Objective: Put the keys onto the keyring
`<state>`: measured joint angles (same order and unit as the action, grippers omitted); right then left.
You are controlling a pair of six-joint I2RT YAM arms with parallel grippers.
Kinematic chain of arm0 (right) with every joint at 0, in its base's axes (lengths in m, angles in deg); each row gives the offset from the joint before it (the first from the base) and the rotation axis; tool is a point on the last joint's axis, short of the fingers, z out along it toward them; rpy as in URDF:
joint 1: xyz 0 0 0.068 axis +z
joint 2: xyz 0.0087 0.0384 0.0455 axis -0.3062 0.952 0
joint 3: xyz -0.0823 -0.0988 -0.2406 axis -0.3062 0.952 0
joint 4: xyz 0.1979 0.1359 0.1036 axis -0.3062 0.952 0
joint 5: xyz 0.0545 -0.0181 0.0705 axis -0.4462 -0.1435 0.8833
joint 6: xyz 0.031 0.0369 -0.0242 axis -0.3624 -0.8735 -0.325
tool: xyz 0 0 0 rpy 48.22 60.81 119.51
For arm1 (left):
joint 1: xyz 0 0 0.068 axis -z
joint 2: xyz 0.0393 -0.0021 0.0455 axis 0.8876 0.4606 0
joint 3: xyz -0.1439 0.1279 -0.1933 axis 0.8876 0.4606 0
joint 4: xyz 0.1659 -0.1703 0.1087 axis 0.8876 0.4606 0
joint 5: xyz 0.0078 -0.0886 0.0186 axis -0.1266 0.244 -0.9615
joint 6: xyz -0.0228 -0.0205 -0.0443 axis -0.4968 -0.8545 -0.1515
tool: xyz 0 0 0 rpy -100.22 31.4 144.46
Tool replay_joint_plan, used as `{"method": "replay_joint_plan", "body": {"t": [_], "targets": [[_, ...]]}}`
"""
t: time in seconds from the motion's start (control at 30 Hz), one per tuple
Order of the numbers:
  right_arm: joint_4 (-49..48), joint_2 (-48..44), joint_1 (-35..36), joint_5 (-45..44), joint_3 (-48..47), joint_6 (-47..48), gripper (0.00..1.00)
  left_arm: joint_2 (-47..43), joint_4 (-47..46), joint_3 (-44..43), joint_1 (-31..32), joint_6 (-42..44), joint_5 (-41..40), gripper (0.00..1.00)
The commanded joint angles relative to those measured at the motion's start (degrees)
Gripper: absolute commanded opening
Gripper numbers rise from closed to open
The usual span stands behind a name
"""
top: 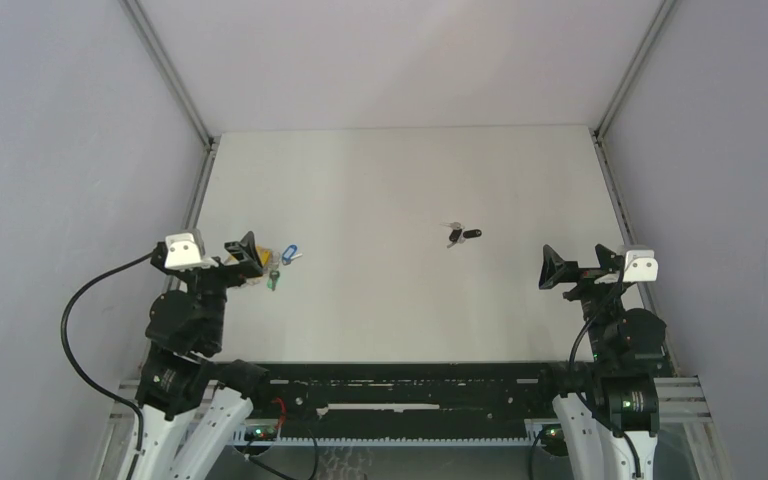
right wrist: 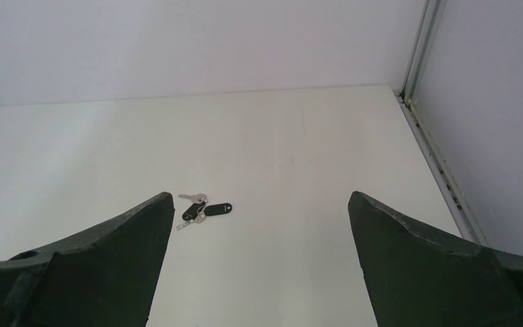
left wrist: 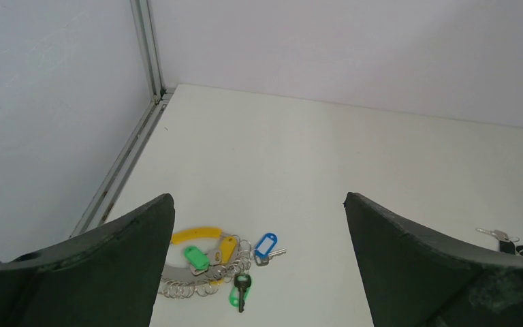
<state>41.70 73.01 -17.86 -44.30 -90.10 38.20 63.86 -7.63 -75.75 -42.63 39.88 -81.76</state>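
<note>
The left fingers (top: 247,254) stand spread wide with nothing between them, hovering over the near-left part of the counter (top: 380,190). The right fingers (top: 552,270) are just as wide and just as empty over on the right. The keyring (left wrist: 201,285), a broad grey-and-yellow ring with small silvery rings around it, lies flat just ahead of the left fingers. A yellow tag (left wrist: 194,236), green tag (left wrist: 195,257) and blue tag (left wrist: 266,245) lie on or beside it, and a green-headed key (left wrist: 240,289) sits at its edge. Whether any is already threaded I cannot tell. Two black tags (right wrist: 216,208), with silver keys bunched beside them, lie well apart toward the middle, ahead of the right fingers. Nothing is picked up yet, so the step in hand looks like a first reach. The right arm would do best to take a silver key by its head, leaving the hole free, while the left pinches a bare arc of the ring, low, so it cannot slip
</note>
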Motion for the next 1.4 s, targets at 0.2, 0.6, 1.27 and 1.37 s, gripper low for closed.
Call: {"method": "replay_joint_plan", "body": {"t": [0.2, 0.6, 1.27, 1.37], "targets": [[-1.6, -0.4, -0.4, 1.0, -0.8, -0.4, 1.00, 1.7, -2.6, 0.6, -0.7, 1.3, 0.5, 1.00], [-1.7, -2.3, 0.2, 3.2, -0.8, -0.6, 1.00, 14.2, 1.1, -2.3, -2.4, -2.4, -0.3, 1.00], [-1.4, -9.1, 5.2, 1.3, -0.5, -1.2, 1.00, 50.0, 2.4, -9.7, -29.7, -17.2, 28.2, 1.00], [-1.6, -10.1, 6.1, 0.5, -0.3, -1.2, 1.00, 56.3, 2.0, -10.5, -32.9, -17.5, 31.0, 0.98]]}}
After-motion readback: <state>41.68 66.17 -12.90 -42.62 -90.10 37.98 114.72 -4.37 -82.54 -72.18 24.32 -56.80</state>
